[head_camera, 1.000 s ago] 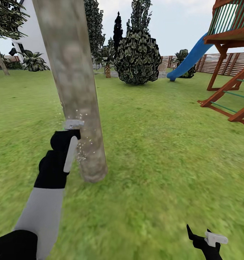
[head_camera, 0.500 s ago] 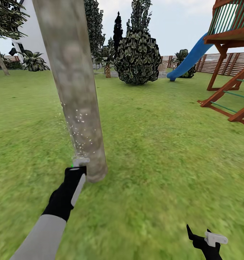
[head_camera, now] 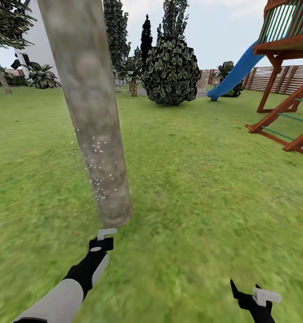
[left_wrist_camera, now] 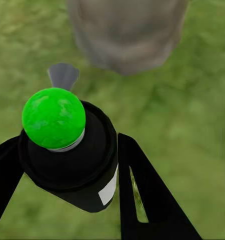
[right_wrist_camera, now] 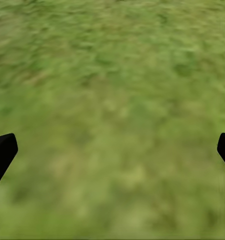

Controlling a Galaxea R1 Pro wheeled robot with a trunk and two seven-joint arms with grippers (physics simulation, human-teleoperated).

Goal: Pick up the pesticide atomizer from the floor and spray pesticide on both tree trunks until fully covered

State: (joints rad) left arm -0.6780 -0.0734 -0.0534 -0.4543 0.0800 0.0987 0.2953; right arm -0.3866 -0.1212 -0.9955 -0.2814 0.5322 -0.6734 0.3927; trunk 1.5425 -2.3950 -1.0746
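Left gripper [head_camera: 102, 240] is low over the floor [head_camera: 200, 193], just short of the base of the tree trunk [head_camera: 95, 121]. Its jaws are clamped on the pesticide atomizer [left_wrist_camera: 72, 150]: in the left wrist view the dark bottle sits between the two black fingers [left_wrist_camera: 147, 200], a bright green ball on its top, a whitish label on its side, and a small grey nozzle pointing toward the trunk's foot. In the head view the atomizer's pale top [head_camera: 106, 232] shows at the tip of the left arm, near the trunk base but apart from it.

White specks dot the lower part of the trunk and the air at its left edge. The upper trunk shows none.

Right gripper [head_camera: 254, 298] hangs low near the bottom right of the head view, over grass. Its jaws stand wide apart and hold nothing; the right wrist view shows blurred lawn between the two finger ends [right_wrist_camera: 2, 152].

Beyond: a round dark bush [head_camera: 170, 69], a blue slide [head_camera: 234, 74] on a wooden play frame [head_camera: 288, 67], a slat fence [head_camera: 259, 76].
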